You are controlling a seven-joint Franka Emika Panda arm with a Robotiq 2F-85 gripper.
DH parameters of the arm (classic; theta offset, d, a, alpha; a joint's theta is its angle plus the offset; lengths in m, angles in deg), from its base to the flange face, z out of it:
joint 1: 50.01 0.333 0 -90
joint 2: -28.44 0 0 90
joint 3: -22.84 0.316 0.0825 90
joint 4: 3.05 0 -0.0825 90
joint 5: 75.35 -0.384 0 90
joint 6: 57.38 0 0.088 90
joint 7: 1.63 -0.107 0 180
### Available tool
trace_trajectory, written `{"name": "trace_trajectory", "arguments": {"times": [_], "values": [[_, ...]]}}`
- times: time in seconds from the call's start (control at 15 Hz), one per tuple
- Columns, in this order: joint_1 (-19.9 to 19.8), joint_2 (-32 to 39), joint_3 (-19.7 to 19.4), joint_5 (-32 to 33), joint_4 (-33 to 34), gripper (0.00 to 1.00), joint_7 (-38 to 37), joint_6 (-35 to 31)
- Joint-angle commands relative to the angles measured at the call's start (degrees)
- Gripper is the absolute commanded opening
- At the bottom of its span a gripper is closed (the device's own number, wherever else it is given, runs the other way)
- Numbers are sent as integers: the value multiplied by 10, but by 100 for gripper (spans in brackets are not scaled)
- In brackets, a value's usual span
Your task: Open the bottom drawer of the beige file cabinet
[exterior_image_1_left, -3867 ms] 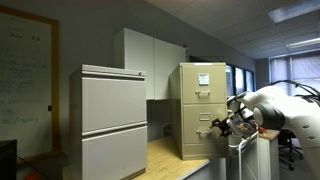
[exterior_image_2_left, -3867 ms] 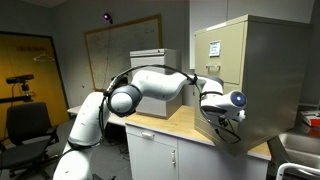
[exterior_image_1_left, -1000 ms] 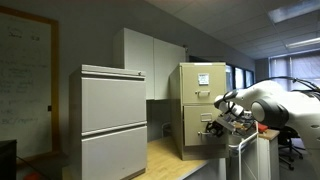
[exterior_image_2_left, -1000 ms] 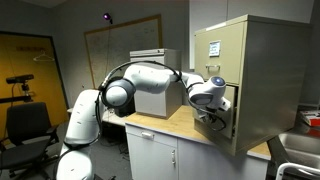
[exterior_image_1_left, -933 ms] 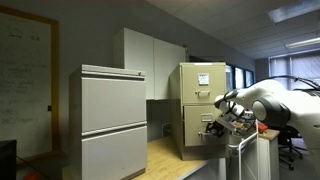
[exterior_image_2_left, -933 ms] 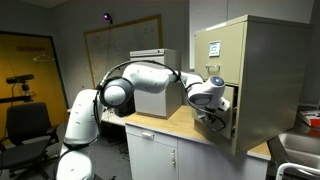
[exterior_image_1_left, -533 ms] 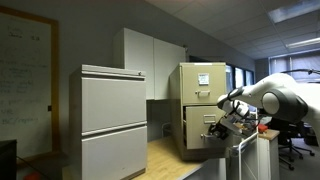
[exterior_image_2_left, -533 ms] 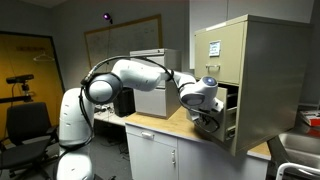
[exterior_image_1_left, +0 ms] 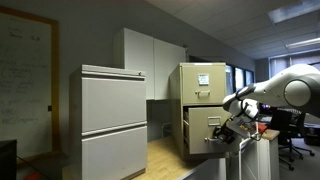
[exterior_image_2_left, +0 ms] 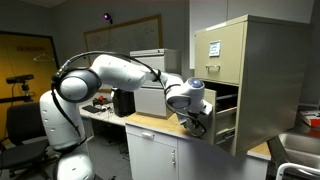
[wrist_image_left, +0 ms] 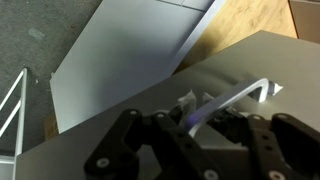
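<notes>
The beige file cabinet (exterior_image_1_left: pixel 203 92) (exterior_image_2_left: pixel 262 70) stands on a wooden counter (exterior_image_2_left: pixel 160 126). Its bottom drawer (exterior_image_1_left: pixel 212 132) (exterior_image_2_left: pixel 226 118) is pulled partway out, with a dark gap showing behind its front. My gripper (exterior_image_1_left: pixel 229 130) (exterior_image_2_left: pixel 198 122) is at the drawer front, shut on the small silver handle. In the wrist view the handle (wrist_image_left: pixel 238 96) runs as a bright bar across the tan drawer front (wrist_image_left: pixel 250 62), and my gripper (wrist_image_left: pixel 204 118) has its black fingers (wrist_image_left: pixel 128 138) closed around it. A white paper sheet (exterior_image_1_left: pixel 205 81) is on the upper drawer.
A wider pale grey two-drawer cabinet (exterior_image_1_left: pixel 112 118) stands beside the beige one. White cupboards (exterior_image_2_left: pixel 165 158) sit under the counter. A printer-like box (exterior_image_2_left: pixel 148 98) rests on the counter behind my arm. An office chair (exterior_image_2_left: pixel 28 128) and a whiteboard (exterior_image_2_left: pixel 122 42) are farther back.
The bottom drawer has slid further out of the cabinet. My gripper, still shut on the handle, has moved away from the cabinet, and the arm has swung back with it.
</notes>
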Motion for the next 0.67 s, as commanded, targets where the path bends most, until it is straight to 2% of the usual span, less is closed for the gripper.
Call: {"name": "trace_trajectory", "arguments": {"times": [0.0,0.33,0.6], "values": [[29,-90,1,31,-125,5,26,17],[39,-172,0,67,-213,5,8,-9],[42,-208,-9,104,-234,5,-10,-5]]}}
